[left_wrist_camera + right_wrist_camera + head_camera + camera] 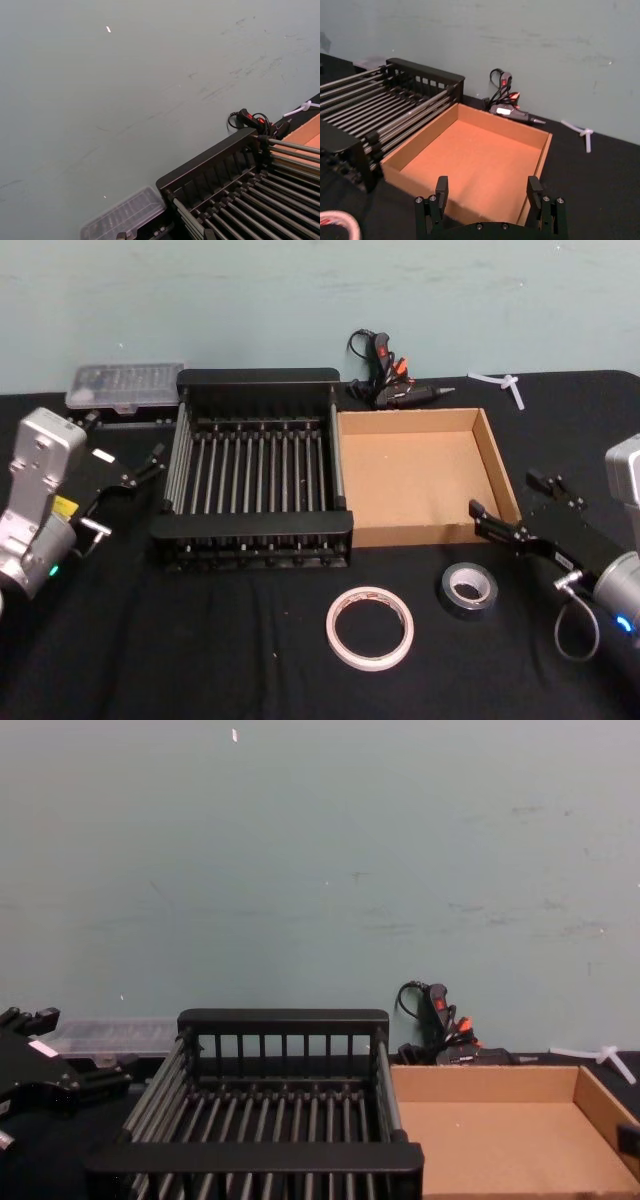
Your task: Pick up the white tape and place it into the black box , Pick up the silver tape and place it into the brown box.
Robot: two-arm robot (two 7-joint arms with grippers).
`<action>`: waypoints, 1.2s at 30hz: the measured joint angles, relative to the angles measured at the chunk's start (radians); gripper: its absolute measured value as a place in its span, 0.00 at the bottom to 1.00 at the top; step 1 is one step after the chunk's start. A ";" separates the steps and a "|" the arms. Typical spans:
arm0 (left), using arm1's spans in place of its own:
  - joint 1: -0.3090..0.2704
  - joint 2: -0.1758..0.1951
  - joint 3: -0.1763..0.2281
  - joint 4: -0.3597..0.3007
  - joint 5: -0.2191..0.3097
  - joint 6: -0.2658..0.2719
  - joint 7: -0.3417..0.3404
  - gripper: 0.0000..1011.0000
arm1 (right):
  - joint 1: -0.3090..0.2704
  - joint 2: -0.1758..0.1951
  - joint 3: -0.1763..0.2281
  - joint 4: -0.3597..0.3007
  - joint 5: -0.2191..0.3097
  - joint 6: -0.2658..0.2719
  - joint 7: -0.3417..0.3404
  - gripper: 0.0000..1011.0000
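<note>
The white tape (369, 628) lies flat on the black table near the front edge, and its rim shows in the right wrist view (340, 222). To its right lies the smaller silver tape (469, 589). The black box (255, 388) (280, 1020) stands behind them, with the brown box (500, 455) (417, 150) against its right side; neither holds anything. My right gripper (507, 495) (488, 190) hovers open at the brown box's front right corner, just behind the silver tape. Left of the black box my left gripper (135, 485) (60, 1065) is open and holds nothing.
A black glue gun (390, 380) with its cable lies behind the boxes by the wall. A clear plastic case (125, 387) sits at the back left, and white glue sticks (505, 385) at the back right. Black cloth covers the table.
</note>
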 joint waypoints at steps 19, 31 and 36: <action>0.000 0.000 0.000 0.000 0.000 0.000 0.000 0.99 | -0.108 0.017 0.035 -0.083 -0.013 0.123 0.030 0.99; 0.000 0.000 0.000 0.000 0.000 0.000 0.000 0.99 | -0.103 -0.002 0.038 -0.082 -0.028 0.204 0.044 0.99; 0.000 0.000 0.000 0.000 0.000 0.000 0.000 0.99 | -0.091 -0.020 0.040 -0.067 -0.039 0.220 0.049 0.99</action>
